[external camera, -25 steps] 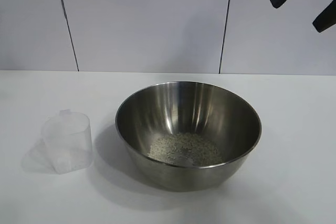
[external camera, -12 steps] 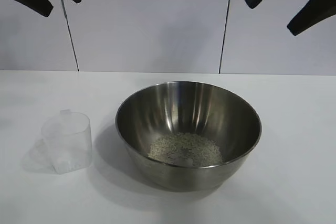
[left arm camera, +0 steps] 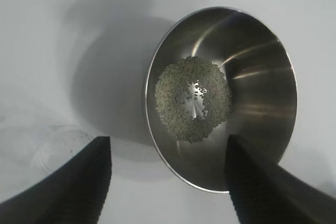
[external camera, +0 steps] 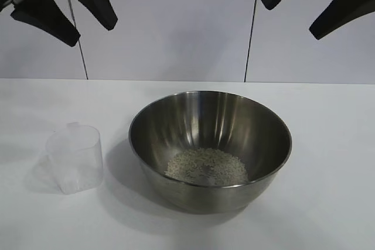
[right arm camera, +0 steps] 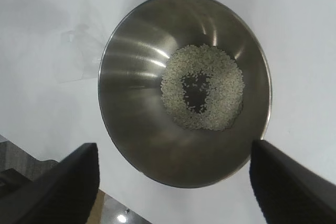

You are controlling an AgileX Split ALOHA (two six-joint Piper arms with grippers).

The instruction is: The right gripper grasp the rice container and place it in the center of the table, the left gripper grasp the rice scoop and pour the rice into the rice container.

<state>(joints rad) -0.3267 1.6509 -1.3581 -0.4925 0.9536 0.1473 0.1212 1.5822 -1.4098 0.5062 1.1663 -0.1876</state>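
Stainless steel, the rice container [external camera: 210,144] sits at the centre of the white table [external camera: 328,144], a ring of rice [external camera: 206,166] on its bottom. At its nine o'clock stands the clear rice scoop [external camera: 75,157], upright, apart from it. High above, at ten and two o'clock, the left gripper [external camera: 69,5] and right gripper [external camera: 307,3] hang with fingers spread, holding nothing.

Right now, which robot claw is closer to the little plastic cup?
Left. The left gripper hangs open high above the rice scoop, almost over it. The right gripper, also open, hangs on the far side, above and beyond the rice container.
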